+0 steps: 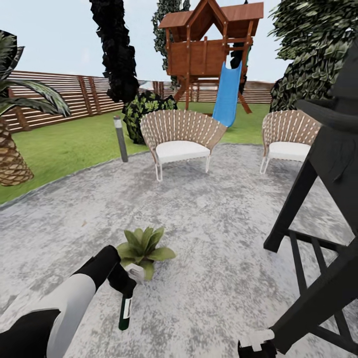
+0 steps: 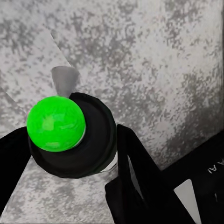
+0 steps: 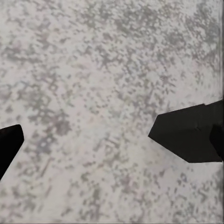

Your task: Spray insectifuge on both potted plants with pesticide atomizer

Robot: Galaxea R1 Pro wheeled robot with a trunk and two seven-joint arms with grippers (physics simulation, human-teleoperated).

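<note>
One potted plant (image 1: 144,247), a low rosette of pointed green leaves, stands on the round grey patio (image 1: 209,209) of the garden. My left gripper (image 1: 123,287) hovers just in front of the plant, shut on the pesticide atomizer (image 1: 125,312), a dark green bottle with a pale label hanging below the fingers. In the left wrist view the atomizer (image 2: 56,123) appears end-on as a bright green knob on a round black body, between the black fingers (image 2: 135,158) of the left gripper (image 2: 70,154). My right gripper (image 3: 86,134) is open over bare stone and also sits at the head view's lower edge (image 1: 256,343).
A black frame (image 1: 318,233) with slanted legs looms close on the right. Two woven chairs (image 1: 180,136) (image 1: 288,136) stand at the patio's far edge, beside a short bollard lamp (image 1: 120,139). A palm trunk (image 1: 12,159), a bush (image 1: 144,112), a play tower with a blue slide (image 1: 227,92) and a slatted fence (image 1: 59,97) stand beyond.
</note>
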